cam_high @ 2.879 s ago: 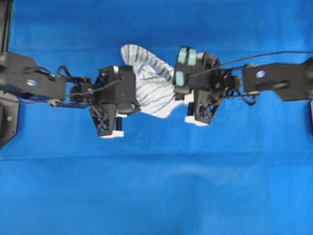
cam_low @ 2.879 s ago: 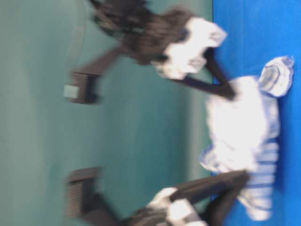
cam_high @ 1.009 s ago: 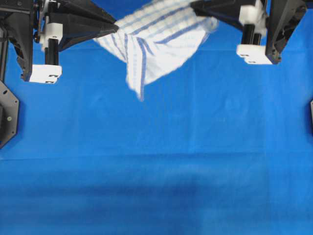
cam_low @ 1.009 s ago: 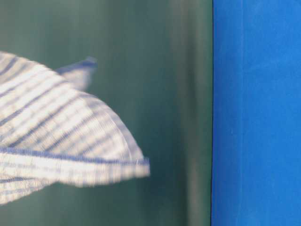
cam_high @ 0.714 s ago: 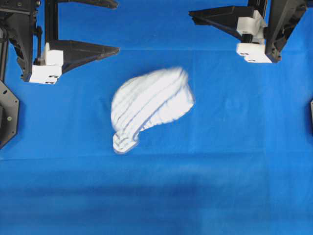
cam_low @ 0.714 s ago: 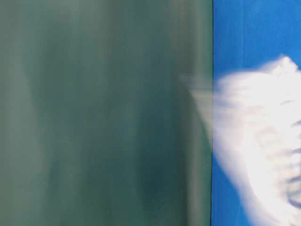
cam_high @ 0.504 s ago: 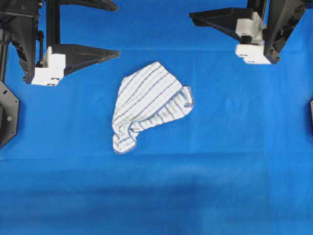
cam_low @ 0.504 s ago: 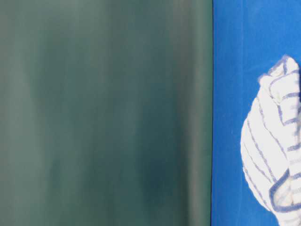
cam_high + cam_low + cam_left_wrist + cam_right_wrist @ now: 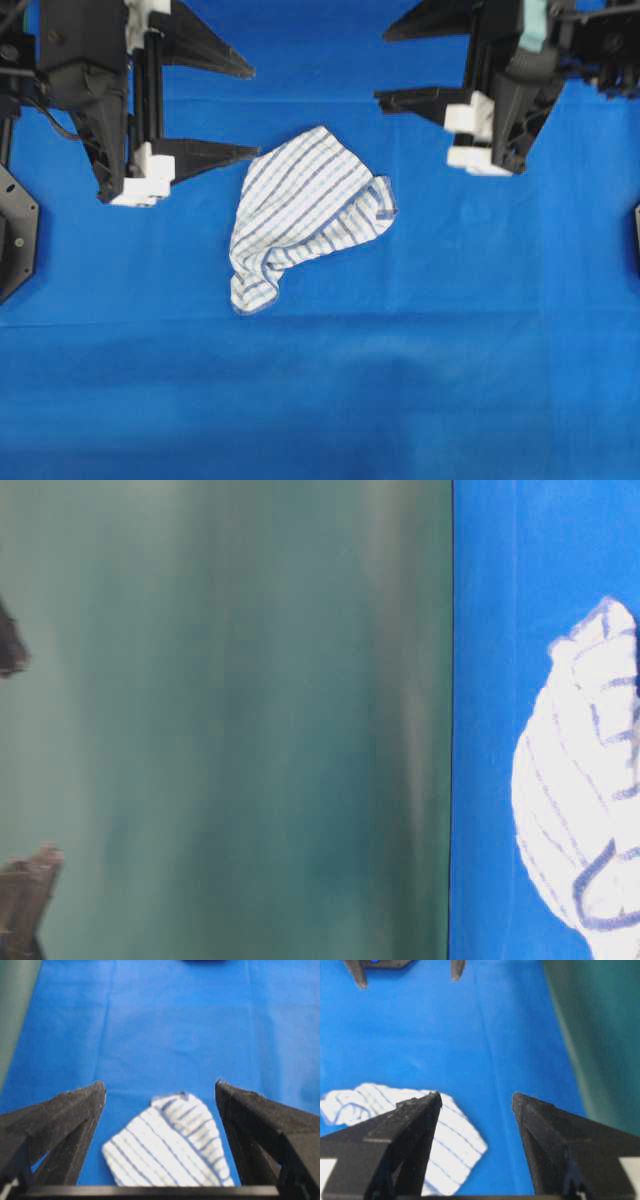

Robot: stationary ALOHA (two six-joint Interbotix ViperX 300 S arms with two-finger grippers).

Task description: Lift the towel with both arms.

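**Towel lies loose between two raised arms**

At the left of the overhead view, the left end effector (image 9: 235, 110) hangs above the desk with its jaws wide and empty. Just right of it, the towel (image 9: 303, 213) lies crumpled on the blue cloth (image 9: 320, 400), one corner folded over at the right and a rolled tip pointing down. It touches neither arm. Farther right, the right end effector (image 9: 385, 68) is also spread wide, holding nothing. The towel looks light, soft and limp, so it will sag and bunch. Opposite hemmed edges look the best places to pinch.
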